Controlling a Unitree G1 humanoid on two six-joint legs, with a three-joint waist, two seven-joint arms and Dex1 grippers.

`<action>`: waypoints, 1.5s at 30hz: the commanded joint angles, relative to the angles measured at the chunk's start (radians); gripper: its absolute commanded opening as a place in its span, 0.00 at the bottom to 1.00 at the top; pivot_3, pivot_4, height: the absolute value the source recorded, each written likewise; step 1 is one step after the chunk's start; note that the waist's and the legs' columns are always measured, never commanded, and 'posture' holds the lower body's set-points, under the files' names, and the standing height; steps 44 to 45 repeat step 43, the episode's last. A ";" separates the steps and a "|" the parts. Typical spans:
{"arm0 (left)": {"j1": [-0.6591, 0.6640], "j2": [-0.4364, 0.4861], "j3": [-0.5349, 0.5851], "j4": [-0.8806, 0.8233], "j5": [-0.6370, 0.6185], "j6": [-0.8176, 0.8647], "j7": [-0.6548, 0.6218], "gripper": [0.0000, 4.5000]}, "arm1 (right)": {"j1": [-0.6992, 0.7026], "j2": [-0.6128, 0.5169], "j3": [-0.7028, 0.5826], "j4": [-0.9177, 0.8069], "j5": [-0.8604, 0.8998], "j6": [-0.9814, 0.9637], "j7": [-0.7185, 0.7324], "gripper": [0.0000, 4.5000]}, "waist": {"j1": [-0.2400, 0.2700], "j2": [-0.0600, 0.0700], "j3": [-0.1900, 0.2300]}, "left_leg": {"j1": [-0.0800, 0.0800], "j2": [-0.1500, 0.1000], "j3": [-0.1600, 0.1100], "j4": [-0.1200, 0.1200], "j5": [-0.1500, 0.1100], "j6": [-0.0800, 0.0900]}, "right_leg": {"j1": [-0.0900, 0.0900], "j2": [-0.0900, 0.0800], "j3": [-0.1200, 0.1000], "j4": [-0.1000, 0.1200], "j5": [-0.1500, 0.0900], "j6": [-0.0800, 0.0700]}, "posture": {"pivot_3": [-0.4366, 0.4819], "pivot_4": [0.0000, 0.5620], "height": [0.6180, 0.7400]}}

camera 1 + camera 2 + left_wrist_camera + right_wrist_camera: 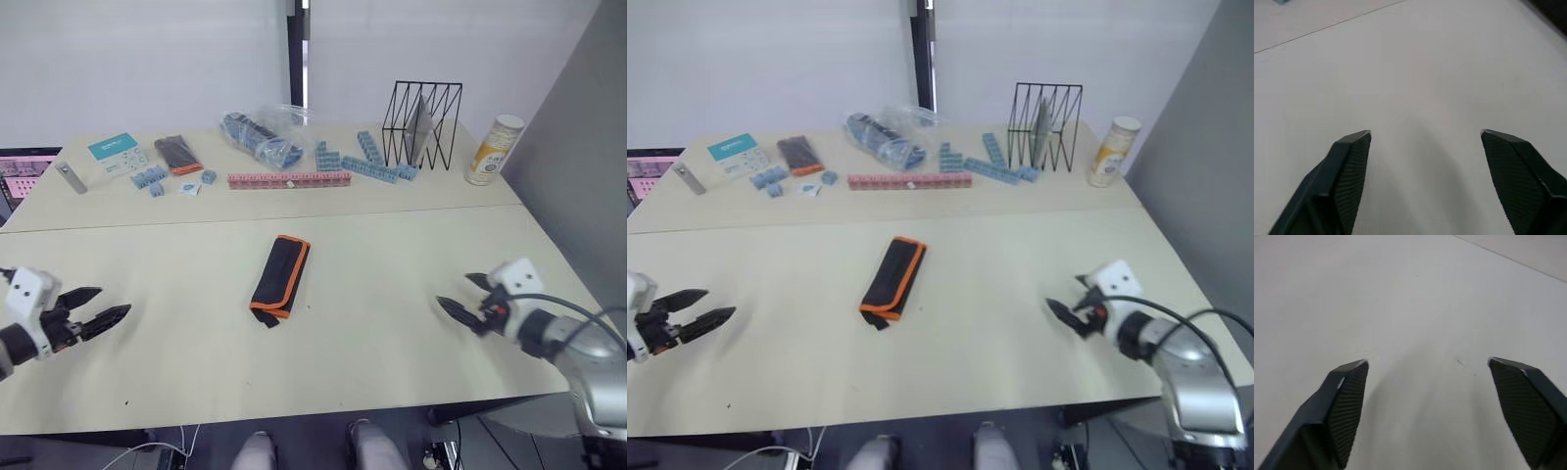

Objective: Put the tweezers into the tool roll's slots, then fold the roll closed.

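Note:
The tool roll lies folded shut in the middle of the table, black with orange edging, its long side running front to back. The tweezers and the slots are out of view. My left gripper hovers open over the table's front left, well to the left of the roll. Over the front right, my right gripper is open too, a good distance right of the roll. Both wrist views show bare tabletop between spread fingertips, with nothing held.
Along the far half of the table lie a pink strip of blocks, blue blocks, a plastic bag of parts, a small black-and-orange box, a black wire rack and a can.

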 commanded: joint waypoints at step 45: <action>0.103 -0.017 0.051 -0.118 -0.017 0.053 0.110 1.00 | 0.018 -0.049 0.019 0.101 0.033 -0.132 -0.066 1.00 | 0.033 0.002 0.008 | 0.000 -0.027 -0.026 0.003 0.006 0.008 | 0.029 -0.047 -0.053 0.001 -0.014 0.011 | 0.48 0.27 0.97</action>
